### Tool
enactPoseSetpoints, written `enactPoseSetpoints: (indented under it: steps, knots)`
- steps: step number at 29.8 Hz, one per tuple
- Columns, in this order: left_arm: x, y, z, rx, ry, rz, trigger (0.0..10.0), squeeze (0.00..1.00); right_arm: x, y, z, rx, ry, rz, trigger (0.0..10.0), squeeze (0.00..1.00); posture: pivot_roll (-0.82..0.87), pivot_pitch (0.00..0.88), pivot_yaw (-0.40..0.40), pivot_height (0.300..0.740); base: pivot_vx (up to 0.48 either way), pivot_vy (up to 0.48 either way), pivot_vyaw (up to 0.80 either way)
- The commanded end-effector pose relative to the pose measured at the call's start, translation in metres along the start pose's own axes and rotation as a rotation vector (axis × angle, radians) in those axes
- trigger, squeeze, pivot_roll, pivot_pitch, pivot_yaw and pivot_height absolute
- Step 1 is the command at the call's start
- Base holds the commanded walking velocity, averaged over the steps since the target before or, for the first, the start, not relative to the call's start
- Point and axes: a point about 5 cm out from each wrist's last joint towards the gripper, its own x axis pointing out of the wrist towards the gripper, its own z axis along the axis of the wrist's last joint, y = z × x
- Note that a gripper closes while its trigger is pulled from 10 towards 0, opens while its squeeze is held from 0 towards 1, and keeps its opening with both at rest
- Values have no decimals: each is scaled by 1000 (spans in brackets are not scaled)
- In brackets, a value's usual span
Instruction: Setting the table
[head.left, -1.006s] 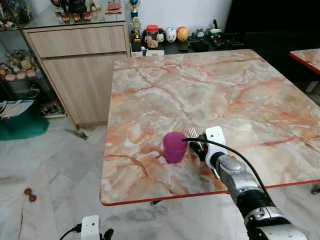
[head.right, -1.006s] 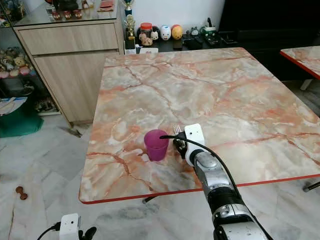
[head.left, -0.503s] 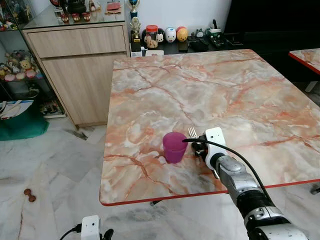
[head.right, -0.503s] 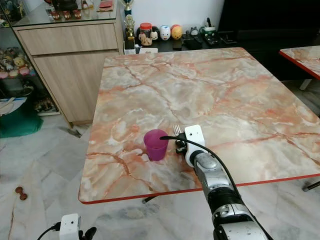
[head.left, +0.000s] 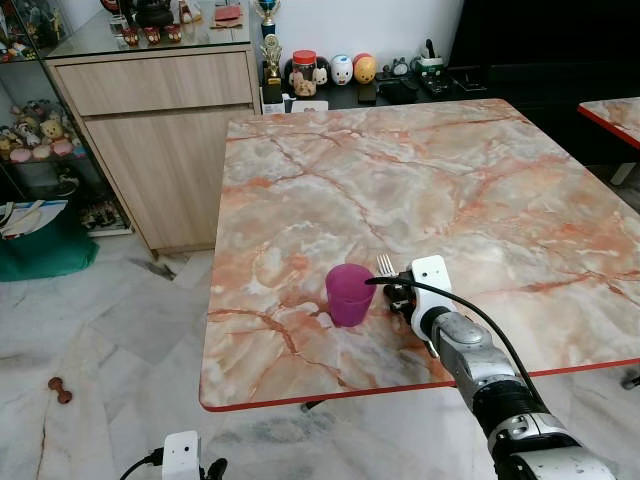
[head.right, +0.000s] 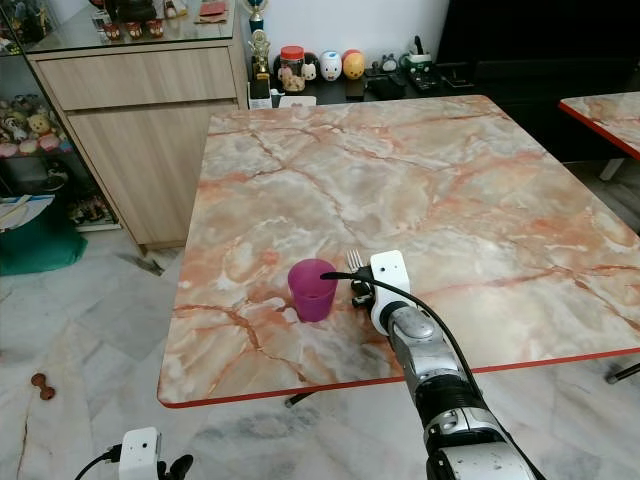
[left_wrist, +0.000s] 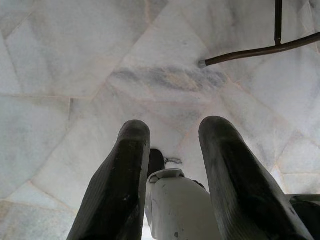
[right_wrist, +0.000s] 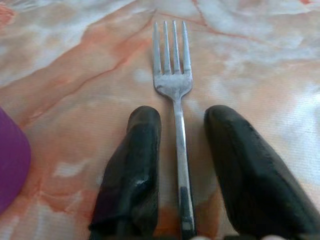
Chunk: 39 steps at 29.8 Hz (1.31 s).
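The fork (right_wrist: 174, 95) lies flat on the marble table (head.left: 450, 170), near its front edge, just beside the purple cup (head.left: 349, 293). The right gripper (right_wrist: 182, 127) rests there, fingers apart around the handle without clamping it; the handle's end is hidden. The far part of the table is free. The left gripper (left_wrist: 172, 145) hangs open over the floor.

A cup (head.left: 350, 293) stands near the table's (head.left: 420, 180) front edge, a fork (head.left: 385, 266) just right of it.
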Motion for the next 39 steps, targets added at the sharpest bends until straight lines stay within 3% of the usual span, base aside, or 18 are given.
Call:
enactPoseSetpoints:
  steps: [1,10,11,28,39]
  knots:
    - [-3,4,-8,4,34,10,10000,0,2,3,-3,7,22,3,10000,0,-45,0,3,740,0,0,0]
    - [-3,4,-8,3,38,8,10000,0,2,3,-7,40,37,0,10000,0,-44,0,4,740,0,0,0]
    - [-3,4,-8,3,38,8,10000,0,2,3,-7,45,35,3,0,0,-44,0,4,740,0,0,0]
    - [-2,2,-7,1,38,5,10000,0,3,8,-5,49,21,28,0,0,-41,0,5,740,0,0,0]
    - [-1,-1,-6,1,31,-1,10000,0,1,-1,-3,57,-5,-29,0,0,-40,0,3,740,0,0,0]
